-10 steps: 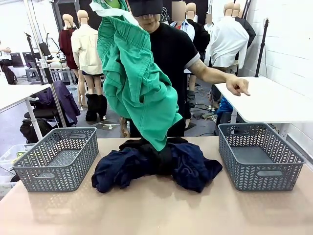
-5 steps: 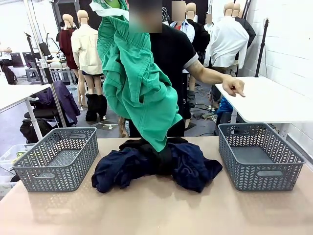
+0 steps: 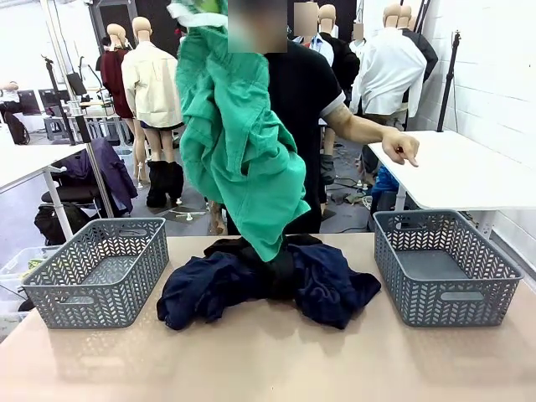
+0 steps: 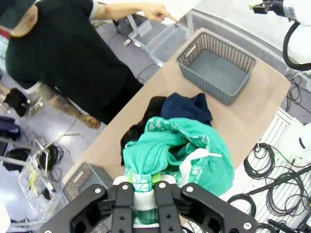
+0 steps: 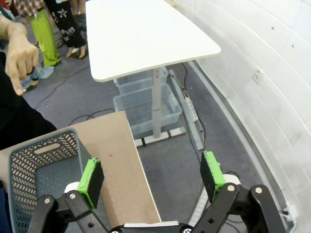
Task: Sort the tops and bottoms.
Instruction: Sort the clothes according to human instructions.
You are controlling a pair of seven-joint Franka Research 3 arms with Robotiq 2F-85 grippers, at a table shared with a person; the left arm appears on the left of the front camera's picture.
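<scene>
The bottoms [image 3: 239,155], bright green trousers with a gathered waistband, hang high over the table's middle, their lower end above a heap of navy and black clothes [image 3: 268,280]. My left gripper [image 4: 144,183] is shut on the trousers' [image 4: 175,155] waistband, and a white drawstring dangles beside it. I cannot tell which pieces in the dark heap [image 4: 182,109] are tops. My right gripper [image 5: 151,178] stands open with nothing in it, above the table's right end beside the right basket [image 5: 36,170]. The person's hand [image 3: 404,151] points down toward that basket.
A grey basket [image 3: 100,272] stands at the table's left, another grey basket [image 3: 444,268] at the right; nothing lies in either. The person in a black shirt [image 3: 297,92] stands behind the hanging trousers. A white side table [image 3: 469,172] is at the far right.
The hanging trousers have shifted a little to the right and swung slightly. The person's pointing hand and the right gripper have held still.
</scene>
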